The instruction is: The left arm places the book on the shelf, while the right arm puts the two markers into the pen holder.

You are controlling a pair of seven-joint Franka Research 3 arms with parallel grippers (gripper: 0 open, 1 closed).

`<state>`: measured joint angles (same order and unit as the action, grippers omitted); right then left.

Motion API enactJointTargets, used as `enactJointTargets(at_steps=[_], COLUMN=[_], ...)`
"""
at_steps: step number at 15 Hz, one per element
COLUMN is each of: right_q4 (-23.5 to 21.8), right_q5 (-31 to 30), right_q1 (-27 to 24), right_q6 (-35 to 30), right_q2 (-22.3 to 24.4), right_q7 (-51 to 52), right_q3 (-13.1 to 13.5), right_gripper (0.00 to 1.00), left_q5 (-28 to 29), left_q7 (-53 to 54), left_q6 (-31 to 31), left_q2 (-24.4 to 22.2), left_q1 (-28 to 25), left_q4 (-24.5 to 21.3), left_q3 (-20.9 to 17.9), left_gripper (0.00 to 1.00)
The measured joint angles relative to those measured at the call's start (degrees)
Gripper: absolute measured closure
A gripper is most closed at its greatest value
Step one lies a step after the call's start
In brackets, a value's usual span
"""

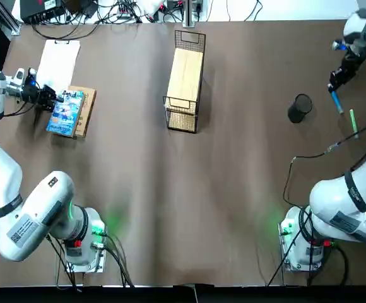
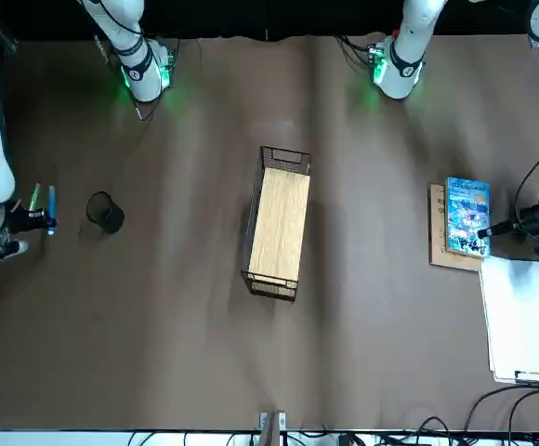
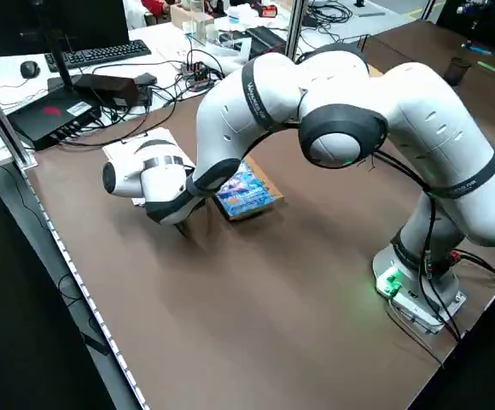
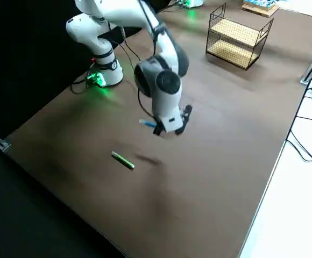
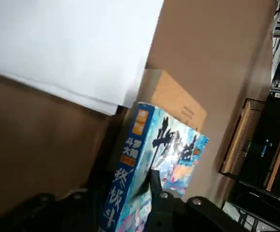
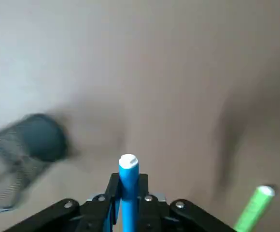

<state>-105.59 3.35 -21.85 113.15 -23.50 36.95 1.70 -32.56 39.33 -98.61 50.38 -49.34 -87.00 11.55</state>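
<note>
The light-blue book (image 1: 66, 112) lies on a tan book (image 1: 86, 108) at the table's far left. My left gripper (image 1: 49, 98) is at its far edge; in the left wrist view one finger (image 5: 155, 180) lies over the cover of the book (image 5: 171, 154) and the other sits under it, shut on it. The shelf (image 1: 186, 82) stands mid-table. My right gripper (image 1: 338, 79) is raised at the far right, shut on the blue marker (image 1: 336, 101) (image 6: 128, 188). The green marker (image 1: 353, 122) lies on the table beside it. The pen holder (image 1: 300, 107) stands to their left.
A white clipboard (image 1: 58, 63) lies behind the two books. Cables and electronics (image 1: 107, 9) line the table's far edge. A black cable (image 1: 309, 154) trails from the right arm across the table near the pen holder.
</note>
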Motion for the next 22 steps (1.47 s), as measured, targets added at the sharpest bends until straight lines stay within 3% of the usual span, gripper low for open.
enactJointTargets(at_steps=[3,6,9,10,11,17,20,22], right_q4=[0.06,-0.03,-0.50,-1.00,-1.24,-1.57,-1.43,-1.43], right_q5=[10.97,23.75,33.70,41.56,44.97,56.13,56.52,56.53], right_q1=[0.14,-0.87,-5.15,-8.77,-10.35,-14.45,-14.44,-14.47], right_q6=[-7.64,-12.75,-17.80,-21.81,-23.55,-29.98,-30.42,-30.43], right_q2=[3.46,4.14,3.63,1.91,0.37,-10.11,-11.19,-11.40], right_q7=[3.50,13.76,27.21,37.25,42.15,61.36,63.46,64.99], right_q3=[-1.31,-0.98,-0.69,-0.46,-0.39,-0.37,-0.54,-0.50], right_gripper=[0.82,0.82,0.82,0.82,0.82,0.82,0.82,0.81], left_q5=[0.20,1.47,1.57,1.70,1.71,-1.06,-7.18,-9.51], left_q7=[-1.42,-4.85,-9.37,-12.05,-12.88,-17.24,-17.24,-17.24], left_q6=[0.82,1.89,4.67,6.32,7.13,14.65,16.83,16.90], left_q2=[-0.58,-1.75,-4.83,-7.48,-8.61,-10.07,-9.13,-8.52], left_q1=[0.08,0.15,-0.23,-0.60,-0.91,-2.72,-1.51,2.57], left_q4=[0.31,0.85,1.80,1.96,1.97,1.07,-0.47,-0.83], left_q3=[0.27,0.51,2.00,4.09,5.45,16.34,20.38,21.74], left_gripper=[0.75,0.75,0.75,0.77,0.77,0.77,0.77,0.77])
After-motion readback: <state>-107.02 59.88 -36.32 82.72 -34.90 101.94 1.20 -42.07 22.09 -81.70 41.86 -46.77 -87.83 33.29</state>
